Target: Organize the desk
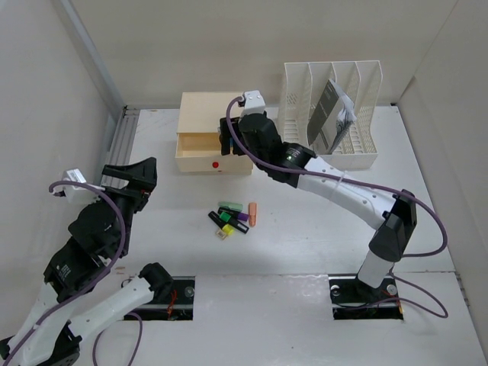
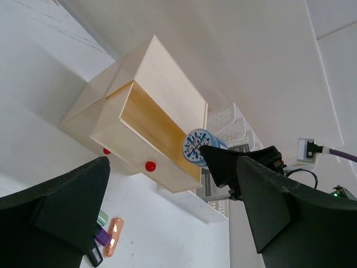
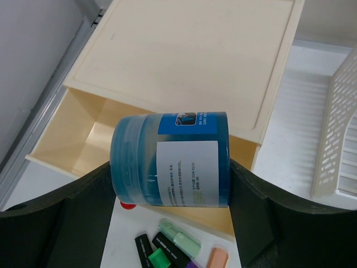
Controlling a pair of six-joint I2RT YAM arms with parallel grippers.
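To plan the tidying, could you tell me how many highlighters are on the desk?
5 highlighters, clustered on the desk: mint, peach, purple, green, yellow. They overlap; another may be hidden.

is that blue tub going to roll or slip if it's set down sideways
It would probably roll: the blue tub is a round cylinder, held on its side by the right hand at the open drawer. It looks stiff, with no denting where gripped. Its smooth label may be slippery.

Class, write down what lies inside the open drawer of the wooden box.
The uncovered part of the drawer shows only bare wood. The blue jar, held by the right gripper, covers the rest.
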